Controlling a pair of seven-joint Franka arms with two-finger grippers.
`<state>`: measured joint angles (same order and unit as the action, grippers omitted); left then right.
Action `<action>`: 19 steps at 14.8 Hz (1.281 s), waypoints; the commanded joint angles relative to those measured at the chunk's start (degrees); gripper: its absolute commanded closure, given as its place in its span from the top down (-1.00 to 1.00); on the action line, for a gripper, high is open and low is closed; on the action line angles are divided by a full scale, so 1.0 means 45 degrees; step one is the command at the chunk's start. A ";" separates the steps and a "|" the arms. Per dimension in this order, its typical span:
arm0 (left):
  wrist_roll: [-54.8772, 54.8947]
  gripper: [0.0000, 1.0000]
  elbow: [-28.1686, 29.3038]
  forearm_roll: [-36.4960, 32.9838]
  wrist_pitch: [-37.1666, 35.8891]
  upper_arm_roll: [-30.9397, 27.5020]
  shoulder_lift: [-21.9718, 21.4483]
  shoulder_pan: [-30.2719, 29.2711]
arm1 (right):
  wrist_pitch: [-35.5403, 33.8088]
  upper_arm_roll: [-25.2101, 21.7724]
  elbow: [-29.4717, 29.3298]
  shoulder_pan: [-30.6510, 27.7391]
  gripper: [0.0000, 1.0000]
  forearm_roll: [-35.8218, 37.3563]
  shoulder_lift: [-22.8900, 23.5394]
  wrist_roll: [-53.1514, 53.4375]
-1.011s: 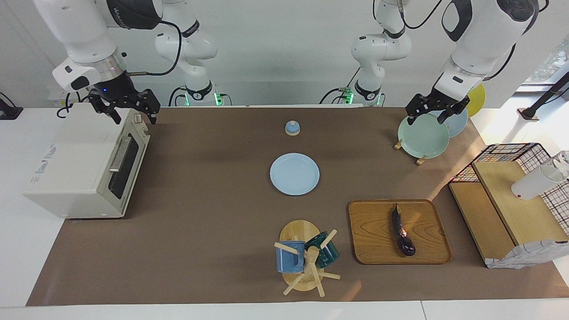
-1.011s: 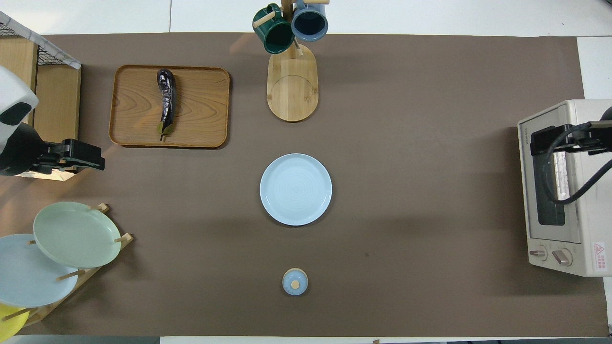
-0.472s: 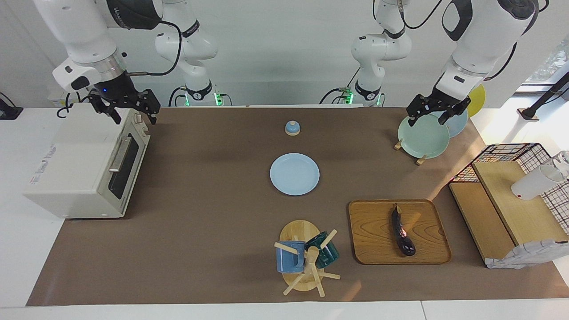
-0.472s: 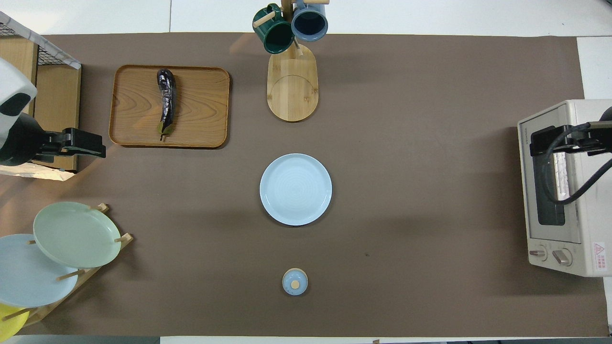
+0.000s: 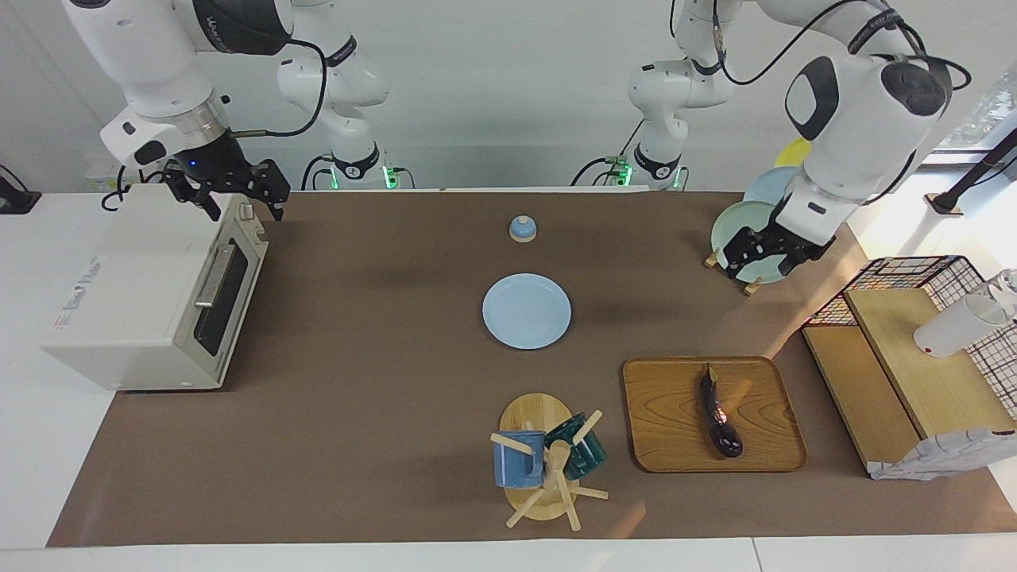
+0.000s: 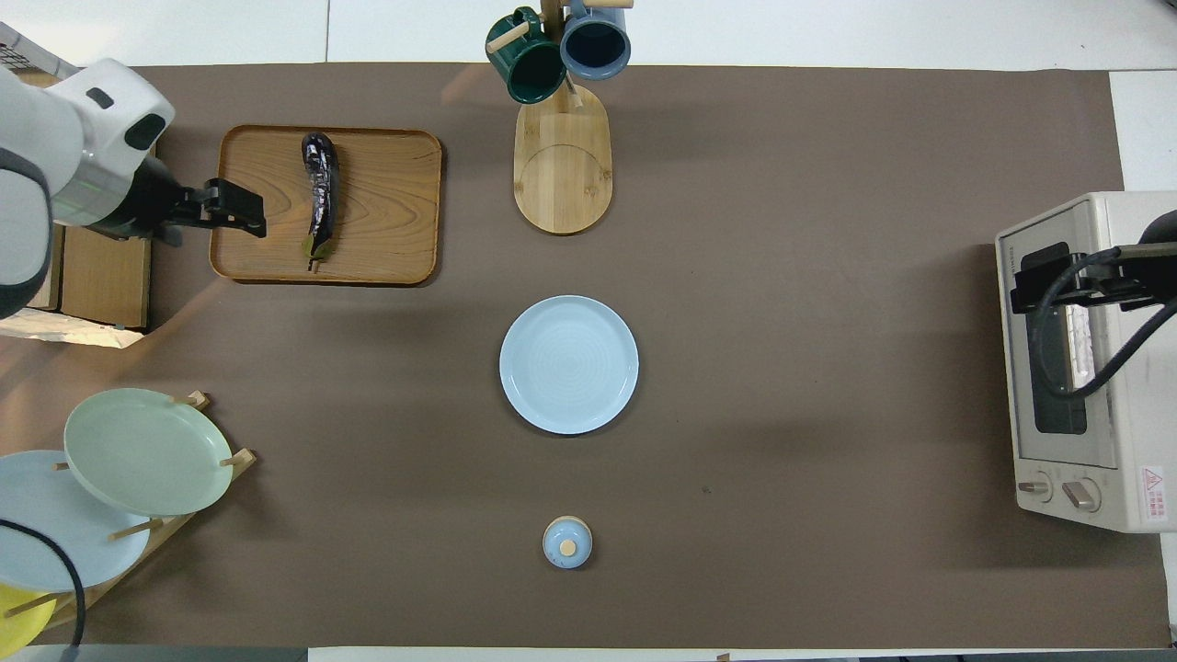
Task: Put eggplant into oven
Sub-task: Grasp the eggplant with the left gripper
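Starting at the right arm's end of the tabletop, well apart from the blue plate (image 5: pixel 527 311): the oven (image 5: pixel 151 294) sits with its front turned toward the plate. Its dark glass door (image 5: pixel 222 298) is shut and the bar handle (image 5: pixel 209 282) is untouched. The right claw (image 5: pixel 242 213) hangs over the oven's front edge, around the middle of the door, fingers spread, gripping nothing. That arm looks placed for the door, a step not yet done.

On to the plate itself, bare, mid-tabletop. From it, go toward the left arm's end and farther from the robots, and there is the wooden tray (image 5: pixel 667 413) with the eggplant (image 5: pixel 719 417) lying flat on it. The eggplant is nearer the tray's edge at the left arm's end than the edge toward the plate.

Here is the relation that matters. Its long axis runs toward and away from the robots, with the stem tip at the nearer end and the fat end at the farther one.

Now the left claw (image 5: pixel 759 266), up in the air, fingers apart and empty. From above, its tips show over the tray's rim at the left arm's end, pointing across at the eggplant's middle. So the eggplant lies sideways from this claw, toward the plate, its length square to the claw's line of reach.

The left arm is plainly the nearer one, while the right is away past the plate at the oven. My read: the pick-up is only now being lined up, and the claw has to drop and straddle that slim, glossy body across its width
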<state>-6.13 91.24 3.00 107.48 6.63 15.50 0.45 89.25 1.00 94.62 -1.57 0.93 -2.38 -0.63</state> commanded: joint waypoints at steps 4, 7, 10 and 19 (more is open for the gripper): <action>0.0777 1.00 -0.0882 -0.0783 0.1854 0.0050 0.2392 0.0018 | 0.0147 0.0032 0.1139 -0.0061 -1.00 0.0224 -0.0642 -0.1128; 0.0933 1.00 -0.1076 -0.0822 0.3281 0.0050 0.3486 0.0445 | 0.0966 -0.0026 0.1706 -0.0254 -1.00 0.0185 -0.0857 -0.1051; 0.1401 1.00 -0.1467 -0.1056 0.3713 0.0050 0.4113 0.0447 | 0.1415 -0.0105 0.2389 -0.0881 -1.00 0.0437 -0.1072 -0.0973; 0.1890 1.00 -0.0200 -0.1370 0.5195 0.0050 0.3978 0.0564 | 0.4404 -0.0085 0.4461 -0.1153 -1.00 0.3464 -0.0489 -0.1089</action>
<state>2.07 87.80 -1.58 127.74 6.95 33.93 2.76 107.07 0.06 113.46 -5.11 13.95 -5.15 -4.19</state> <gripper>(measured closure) 0.000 0.991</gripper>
